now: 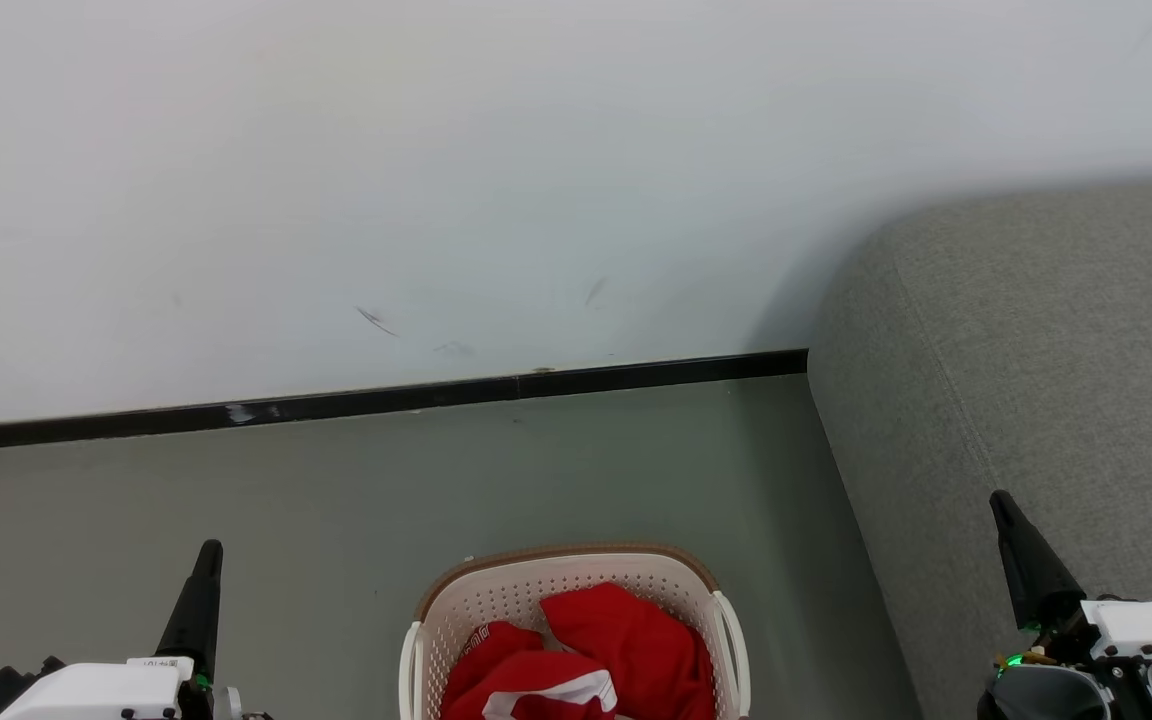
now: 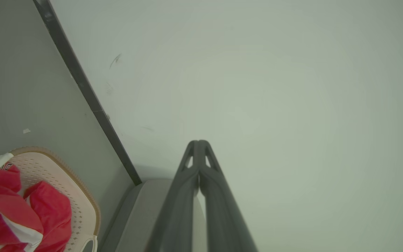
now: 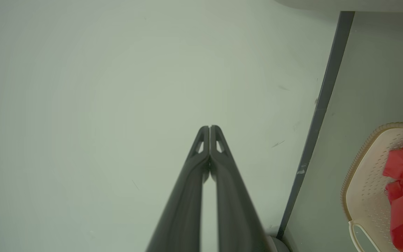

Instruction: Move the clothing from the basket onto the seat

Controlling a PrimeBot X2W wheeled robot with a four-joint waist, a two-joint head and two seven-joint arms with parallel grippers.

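Down on the floor (image 1: 336, 500), between our two hands, sits the basket (image 1: 496, 600) with the red clothing (image 1: 636, 640) bunched up inside. The grey seat (image 1: 1036, 350) is near it, on our right. Our left hand (image 1: 208, 550) and right hand (image 1: 999, 500) both have their fingers pressed together and hold nothing. We think we should open one hand first, dip in from above, pinch a fat fold, and lift high so it all clears the basket before we swing right.
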